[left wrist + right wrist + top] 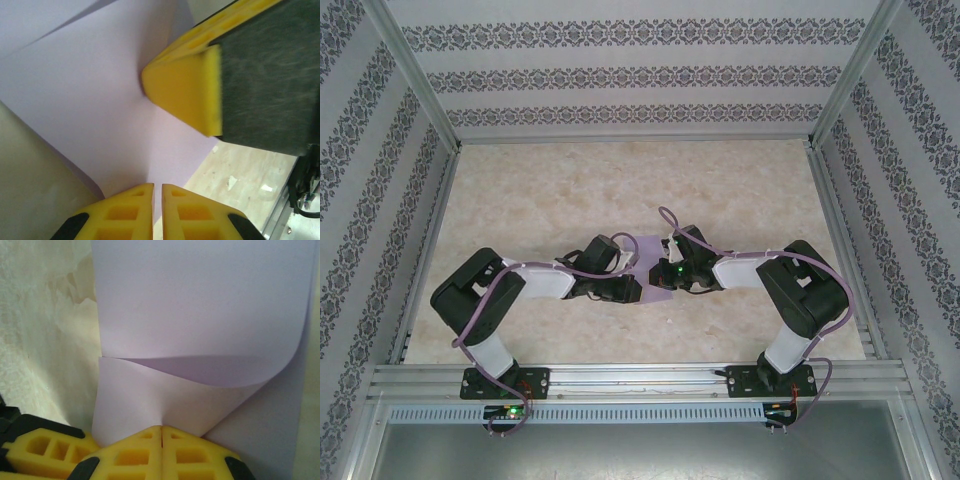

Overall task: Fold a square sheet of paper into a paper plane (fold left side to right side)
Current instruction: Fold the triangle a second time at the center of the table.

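Touching square sheet of paper [200, 305] | right gripper [162, 429] closed, tips on curl | left gripper [156, 186] nearly closed at edge

Lab test booth — aluminium frame [640, 378], wallpapered walls [640, 75], marbled tabletop [570, 190]

Overhead camera looks down; both wrist cameras, very close, seemingly share the sheet [200, 305].

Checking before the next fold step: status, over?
Left tool nearly shut at thin lilac square paper sheet edge. Right tool shut, tip on sheet. Flap curled over, not creased. No obstruction.
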Robot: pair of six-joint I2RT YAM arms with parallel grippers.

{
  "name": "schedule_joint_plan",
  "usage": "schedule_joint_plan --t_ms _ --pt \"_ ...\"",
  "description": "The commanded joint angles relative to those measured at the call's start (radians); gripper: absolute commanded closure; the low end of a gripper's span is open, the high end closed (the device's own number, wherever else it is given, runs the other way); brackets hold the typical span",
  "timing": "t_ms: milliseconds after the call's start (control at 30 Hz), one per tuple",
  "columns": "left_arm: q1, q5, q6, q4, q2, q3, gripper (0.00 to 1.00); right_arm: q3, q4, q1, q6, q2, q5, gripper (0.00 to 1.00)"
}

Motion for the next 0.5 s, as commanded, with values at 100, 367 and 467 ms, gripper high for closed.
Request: schedule_joint_plan --t_ms 100,367,467 --pt "0.002 -0.005 -0.009 -0.013 -0.051 0.009 0.88 -0.013 -0.052 0.01 -0.013 0.03 0.018 1.0" --pt "0.004 -0.003 -0.002 -0.021 0.021 0.03 0.89 -0.017 -0.052 0.01 -0.015 0.029 0.018 1.0" --pt "0.004 0.002 -0.004 -0.009 0.036 0.028 0.89 -0.019 -0.052 0.01 -0.015 0.028 0.019 1.0"
